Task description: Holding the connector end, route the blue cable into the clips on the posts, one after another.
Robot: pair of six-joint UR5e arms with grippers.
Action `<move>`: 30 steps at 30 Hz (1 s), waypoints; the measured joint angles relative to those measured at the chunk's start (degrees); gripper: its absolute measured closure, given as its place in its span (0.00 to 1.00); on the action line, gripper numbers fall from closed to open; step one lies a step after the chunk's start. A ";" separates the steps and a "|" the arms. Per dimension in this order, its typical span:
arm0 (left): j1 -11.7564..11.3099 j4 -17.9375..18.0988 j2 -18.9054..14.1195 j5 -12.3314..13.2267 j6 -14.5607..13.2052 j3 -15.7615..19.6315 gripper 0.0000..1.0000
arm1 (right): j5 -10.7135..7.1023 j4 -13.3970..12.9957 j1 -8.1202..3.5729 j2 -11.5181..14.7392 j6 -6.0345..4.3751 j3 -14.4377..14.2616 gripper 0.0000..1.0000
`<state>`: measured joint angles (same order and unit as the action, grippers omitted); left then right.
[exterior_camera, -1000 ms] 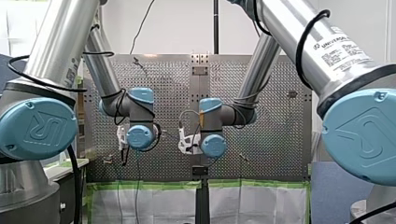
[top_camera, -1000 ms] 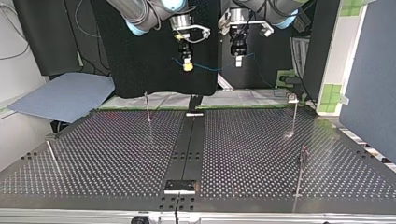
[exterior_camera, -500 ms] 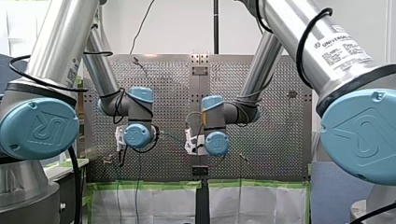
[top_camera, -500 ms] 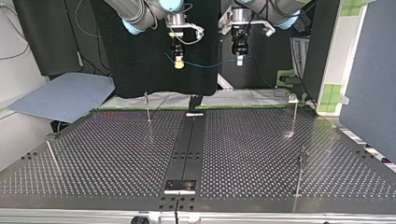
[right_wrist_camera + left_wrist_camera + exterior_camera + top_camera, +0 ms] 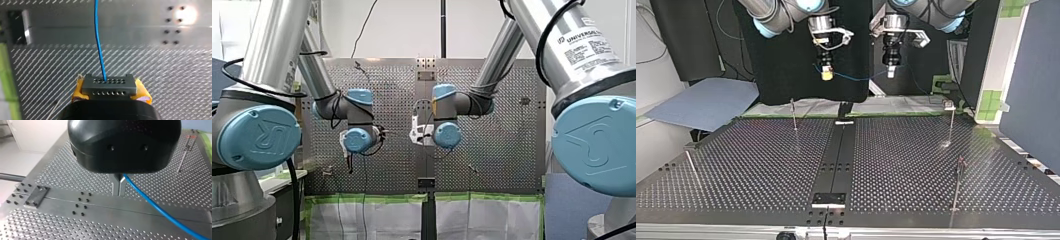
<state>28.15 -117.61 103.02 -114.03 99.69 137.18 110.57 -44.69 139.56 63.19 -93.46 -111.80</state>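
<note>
The blue cable (image 5: 861, 79) sags in a shallow arc between my two grippers, high above the perforated table (image 5: 761, 165). My right gripper (image 5: 826, 75), at the top view's left, has yellow pads. In the right wrist view my right gripper (image 5: 109, 93) is shut on a grey connector block (image 5: 109, 86), and the cable (image 5: 98, 42) runs out of it ahead. My left gripper (image 5: 891, 73) hangs at the top view's right. Its metal fingers (image 5: 119, 187) are shut on the cable (image 5: 155, 207), which trails off to one side.
Thin posts with clips stand on the table: one near the far edge (image 5: 794, 114), one at the far right (image 5: 952, 120), one at the near right (image 5: 958, 182), and a leaning one at the near left (image 5: 690, 162). A dark centre strip (image 5: 836, 160) runs across the table.
My right gripper has shifted toward the top view's left, so the cable span between the grippers is longer. In the front view both wrists have moved up over the plate.
</note>
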 joint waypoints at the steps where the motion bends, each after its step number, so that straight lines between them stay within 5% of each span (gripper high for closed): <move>1: -0.22 -0.39 -0.46 0.35 0.07 0.00 0.99 | -0.65 0.38 -0.01 0.64 -0.12 0.51 1.00; 11: -4.10 -5.24 -5.39 4.92 1.65 -0.01 0.99 | -6.31 1.85 -0.14 5.84 -0.45 3.32 1.00; 20: -8.80 -9.97 -9.78 9.39 2.71 -0.84 0.99 | -10.26 3.46 -0.54 6.26 -1.15 6.31 1.00; 30: -12.43 -15.12 -11.39 10.08 3.48 -3.99 0.99 | -13.57 5.57 -0.87 6.15 -1.49 9.00 1.00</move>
<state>15.71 -132.72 91.63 -103.95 103.17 133.18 97.00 -39.13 138.69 69.34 -94.95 -102.80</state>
